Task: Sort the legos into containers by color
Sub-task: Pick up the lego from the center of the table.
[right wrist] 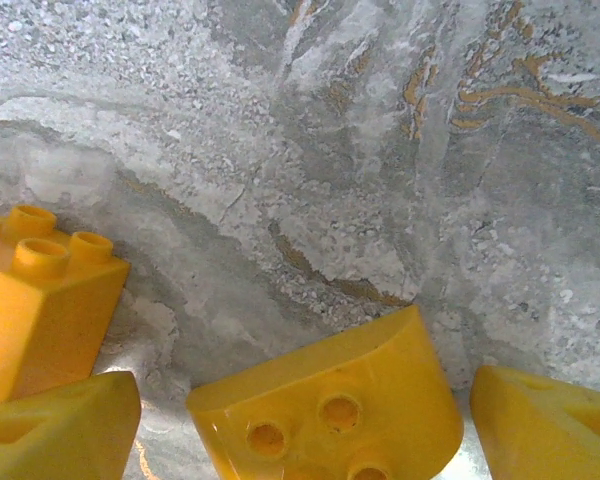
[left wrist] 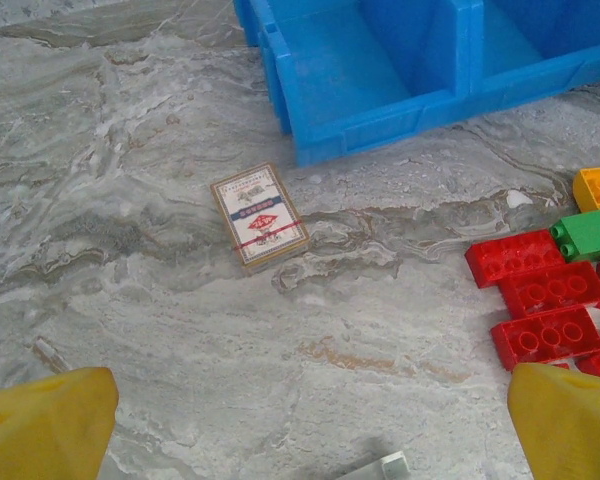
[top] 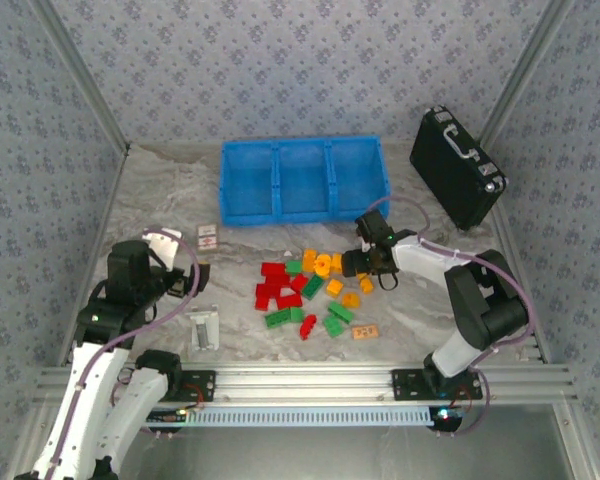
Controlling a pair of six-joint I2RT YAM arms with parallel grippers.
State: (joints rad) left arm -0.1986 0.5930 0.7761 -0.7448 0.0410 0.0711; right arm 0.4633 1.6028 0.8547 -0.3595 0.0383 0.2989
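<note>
Nearest us, the left claw [left wrist: 305, 440] is cropped: we get two yellow fingertips [left wrist: 42, 428] cut by the frame's bottom corners, spread wide over bare marbled worktop [left wrist: 130, 300]. Red legos [left wrist: 540, 290] lie near the tip at frame right, outside the gap. From above its fingers are too small to read. Further out, the right claw [right wrist: 305, 425] is spread as well, tips cropped, straddling a yellow curved brick [right wrist: 330, 405] whose lower part runs off frame; slim gaps show on both sides, so no pinch. Another yellow brick [right wrist: 35, 300], studs up, sits at frame left beside the other tip. The legos [top: 311, 287] form a loose pile mid-worktop: red, green, orange-yellow, mixed together. Beyond the pile stands the blue tray [top: 300, 215], three side-by-side compartments, with a black case [top: 458, 168] at far right.
</note>
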